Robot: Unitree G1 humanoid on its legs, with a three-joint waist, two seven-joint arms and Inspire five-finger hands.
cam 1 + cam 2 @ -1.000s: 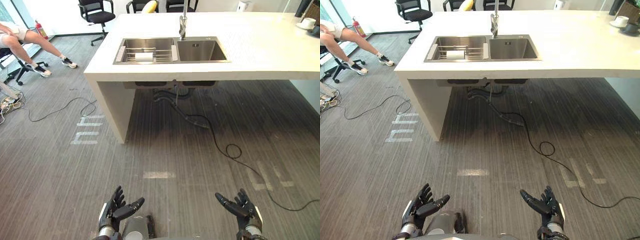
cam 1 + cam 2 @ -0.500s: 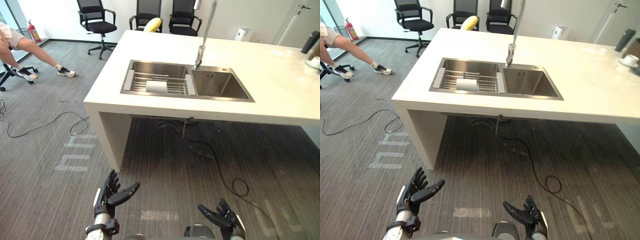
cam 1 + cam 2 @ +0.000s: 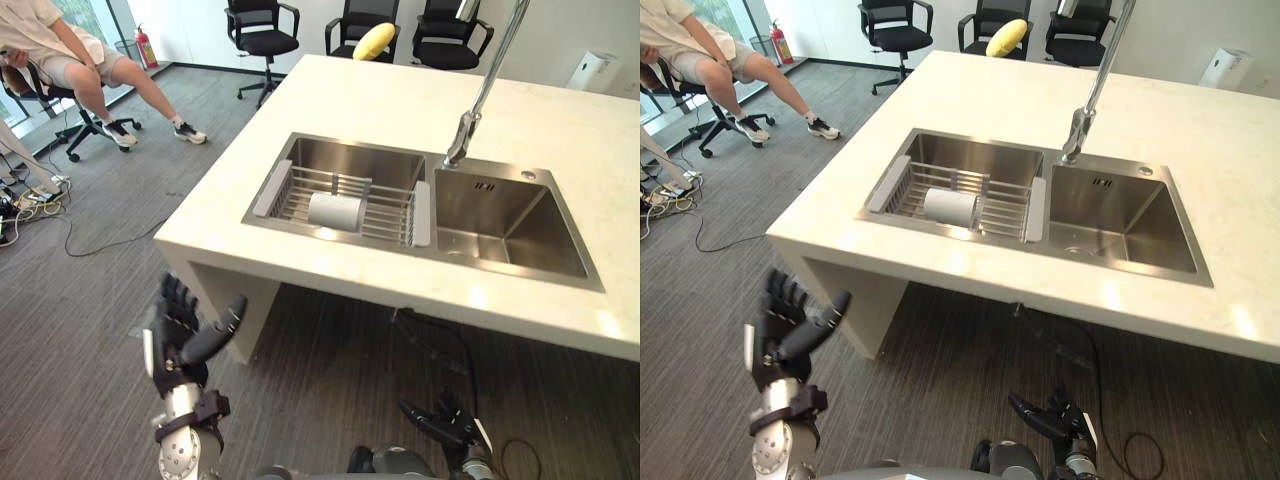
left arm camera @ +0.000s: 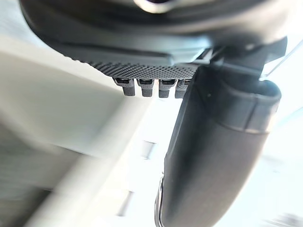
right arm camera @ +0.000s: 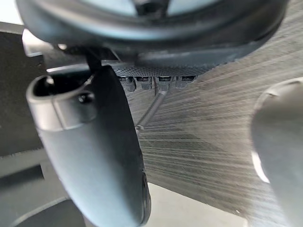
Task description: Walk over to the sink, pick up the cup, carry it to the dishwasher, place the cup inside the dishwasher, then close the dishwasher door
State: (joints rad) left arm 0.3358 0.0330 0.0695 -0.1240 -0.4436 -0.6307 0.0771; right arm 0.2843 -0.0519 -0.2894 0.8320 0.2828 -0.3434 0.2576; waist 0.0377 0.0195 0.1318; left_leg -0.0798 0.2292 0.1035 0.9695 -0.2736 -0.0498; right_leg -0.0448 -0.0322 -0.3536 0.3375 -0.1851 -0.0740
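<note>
Near the middle of the head views, a pale cup (image 3: pixel 335 211) lies on its side on a wire drain rack (image 3: pixel 392 214). The rack is set across the left basin of a double steel sink (image 3: pixel 372 166), which is sunk in a white countertop (image 3: pixel 380 90). A tall faucet (image 3: pixel 480 100) rises behind the divider between the two basins.

At the lower left of the frame, the left hand (image 3: pixel 172 345) is held up in front of the counter's corner, clear of it. Its fingers are straight and spread with the thumb angled out, and it holds nothing. At the bottom edge, right of centre, the right hand (image 3: pixel 455 432) hangs low over the grey carpet (image 3: pixel 80 350), fingers loosely spread and empty.

At the upper left a person (image 3: pixel 70 60) sits with legs stretched out, a red fire extinguisher (image 3: pixel 143 48) nearby. Black office chairs (image 3: pixel 260 20) stand beyond the counter's far edge, with a yellow object (image 3: pixel 374 40) by them.
</note>
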